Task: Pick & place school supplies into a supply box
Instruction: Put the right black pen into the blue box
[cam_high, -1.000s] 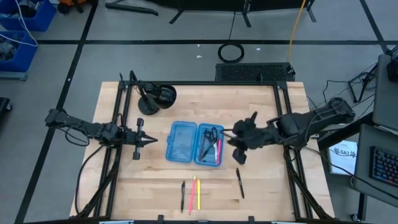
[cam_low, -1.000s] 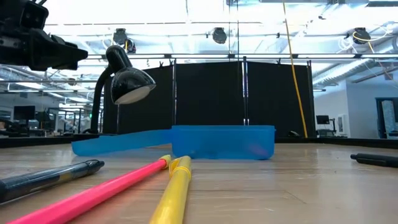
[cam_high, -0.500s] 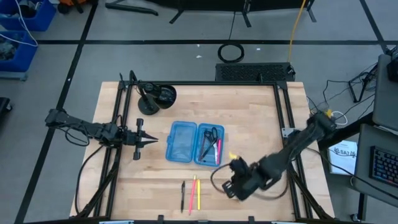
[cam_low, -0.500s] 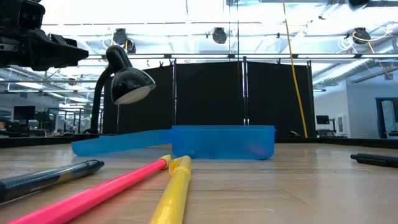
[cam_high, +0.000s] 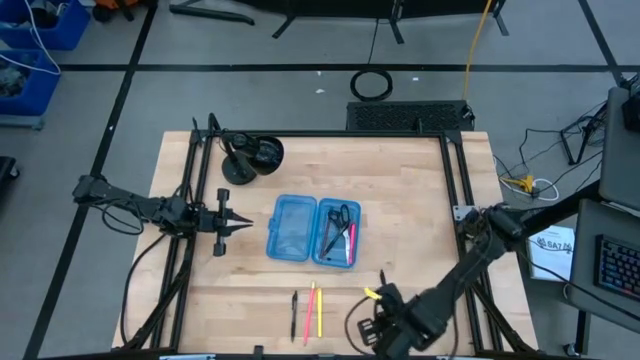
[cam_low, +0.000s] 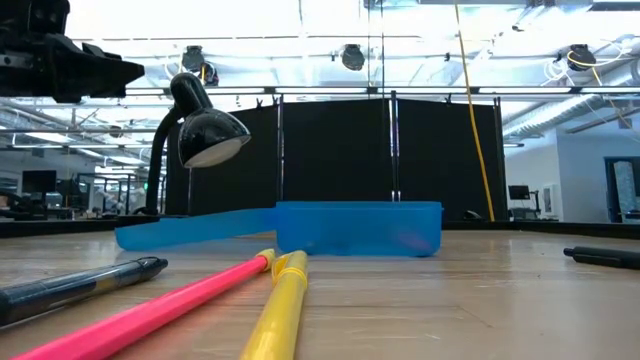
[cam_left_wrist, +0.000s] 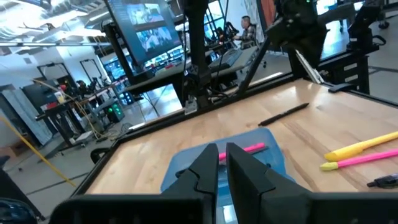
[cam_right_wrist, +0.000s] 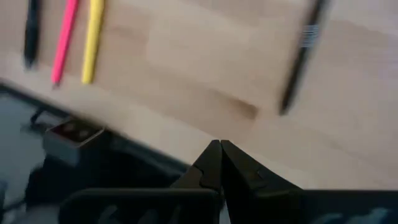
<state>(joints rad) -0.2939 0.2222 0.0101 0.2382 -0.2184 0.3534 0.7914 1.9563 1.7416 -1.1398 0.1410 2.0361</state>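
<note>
Three pens lie loose near my tabletop (cam_high: 420, 190) front edge: black pen (cam_high: 294, 316), pink pen (cam_high: 310, 312), yellow pen (cam_high: 320, 312). Another black pen (cam_right_wrist: 300, 59) lies apart from them. Supply box (cam_high: 312, 231) sits open mid-table, scissors (cam_high: 338, 225) inside its right half. Desk lamp (cam_high: 250, 157) stands behind. Right gripper (cam_right_wrist: 219, 149), fingers closed and empty, hangs over the front edge. Left gripper (cam_high: 243, 226), fingers nearly together, waits left of the box.

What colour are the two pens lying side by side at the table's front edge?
One pink pen and one yellow pen, clearest in the low view.
</note>
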